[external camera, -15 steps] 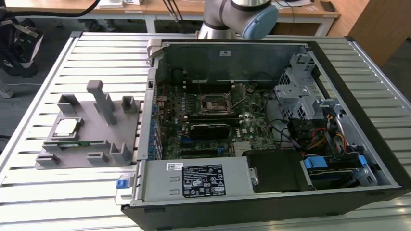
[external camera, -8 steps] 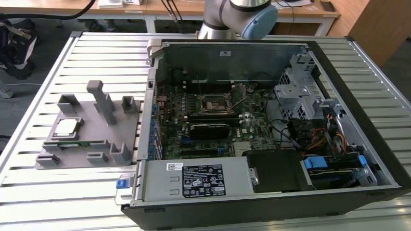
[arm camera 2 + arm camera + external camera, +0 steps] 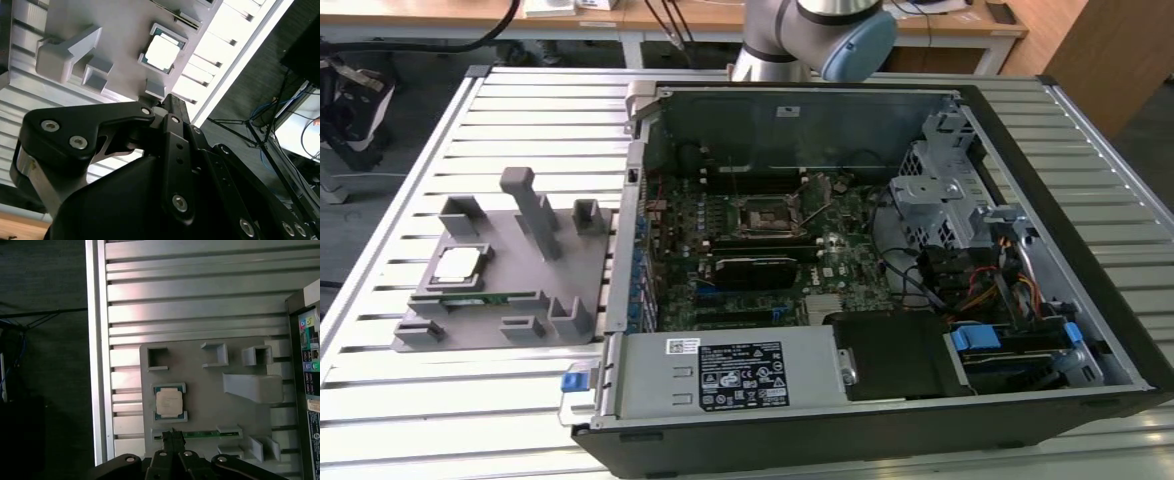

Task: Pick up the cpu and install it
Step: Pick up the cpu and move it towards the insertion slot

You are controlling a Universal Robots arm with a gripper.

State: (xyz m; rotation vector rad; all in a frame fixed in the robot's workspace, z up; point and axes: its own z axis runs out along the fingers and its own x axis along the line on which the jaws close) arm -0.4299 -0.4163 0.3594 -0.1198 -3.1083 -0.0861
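Observation:
The cpu [image 3: 458, 265], a small square chip with a shiny silver top, lies flat in a recess of the grey holder plate [image 3: 487, 330] on the slatted table, at the exterior view's left. Both wrist views look down on the cpu [image 3: 169, 402] [image 3: 162, 51] from well above. My gripper [image 3: 173, 434] [image 3: 167, 100] hangs high over the plate with its black fingers shut together and nothing between them. The black square socket [image 3: 761, 217] with its metal lever sits on the motherboard inside the open computer case [image 3: 1047, 120].
A green memory stick [image 3: 480, 298] [image 3: 200, 433] lies in a slot of the plate beside the cpu. Grey posts [image 3: 534, 210] stand up from the plate. Inside the case are a power supply [image 3: 720, 372], a drive cage [image 3: 941, 195] and cables. The table edge [image 3: 91, 340] runs close to the plate.

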